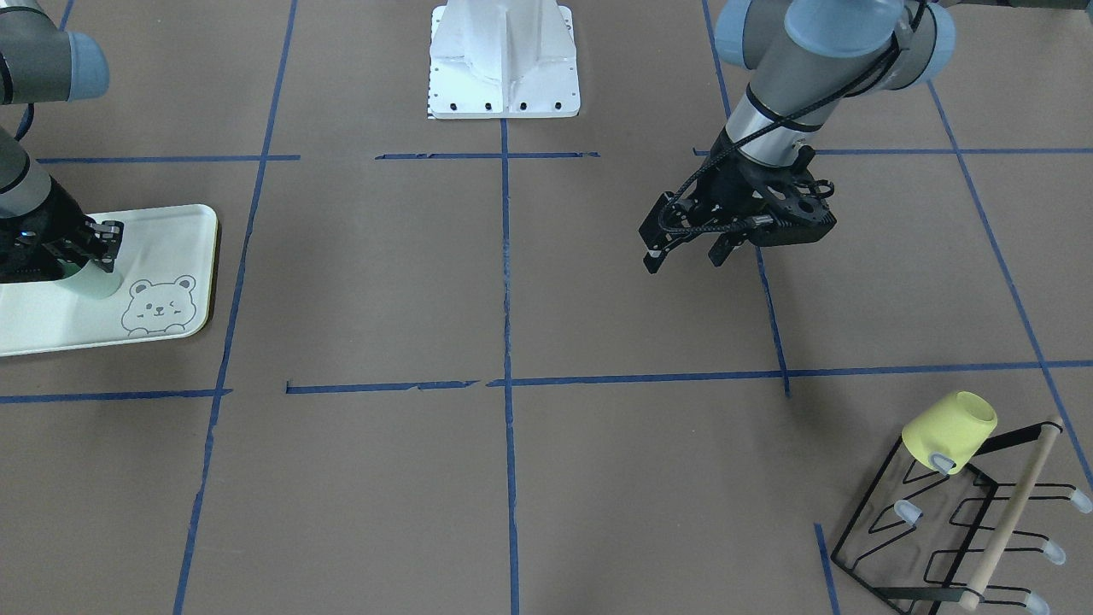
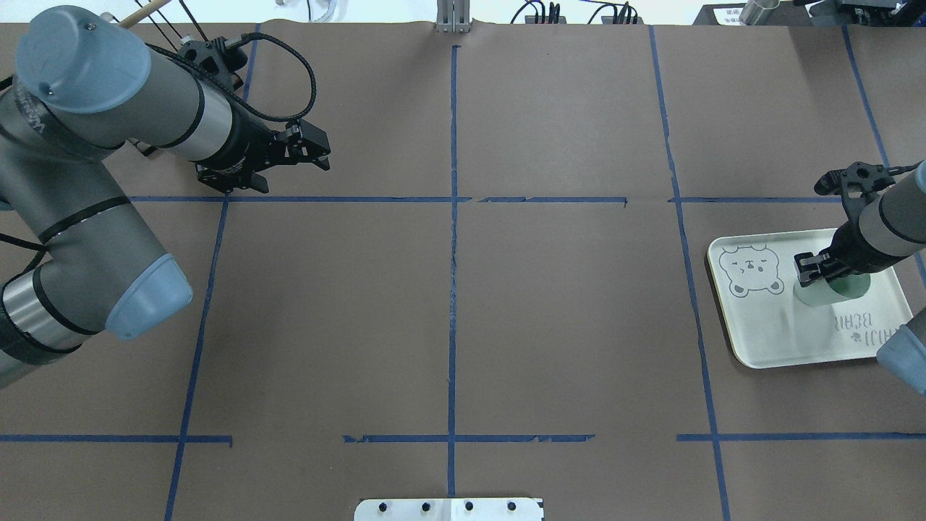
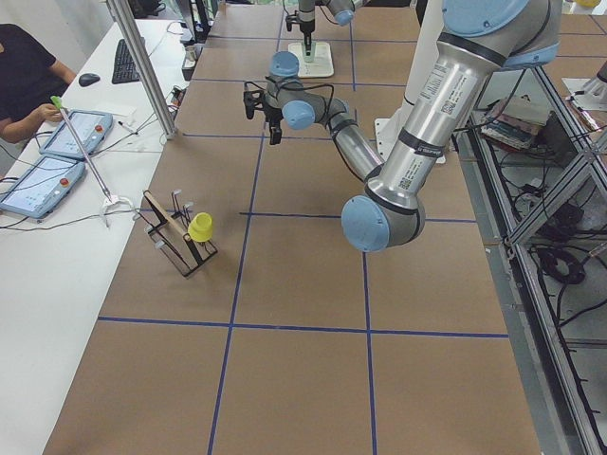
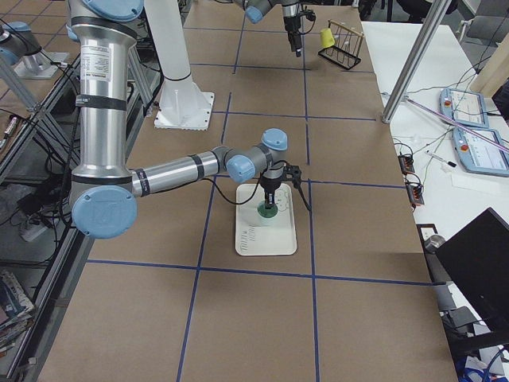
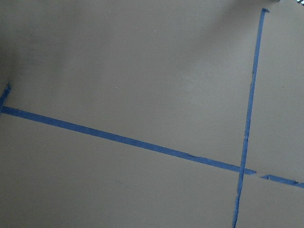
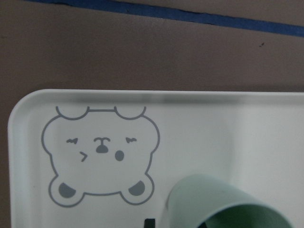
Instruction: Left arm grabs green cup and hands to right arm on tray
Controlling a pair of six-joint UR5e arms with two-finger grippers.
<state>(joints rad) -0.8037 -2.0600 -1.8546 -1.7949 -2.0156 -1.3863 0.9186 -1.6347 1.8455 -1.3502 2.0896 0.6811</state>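
The pale green cup (image 1: 92,284) stands upright on the cream tray (image 1: 175,248) beside its bear drawing. My right gripper (image 1: 101,252) comes down from above, opening to let go of the cup's rim. In the overhead view the right gripper (image 2: 814,266) sits over the cup (image 2: 816,295) on the tray (image 2: 767,333). The right wrist view shows the cup's rim (image 6: 213,199) close below and the tray (image 6: 237,128). My left gripper (image 1: 683,256) is open and empty, hovering above bare table far from the tray; it also shows in the overhead view (image 2: 322,153).
A yellow cup (image 1: 948,431) hangs on a black wire rack (image 1: 939,547) with a wooden bar at the table's near corner on my left side. The white robot base (image 1: 504,60) stands at the middle. Blue tape lines cross the brown table.
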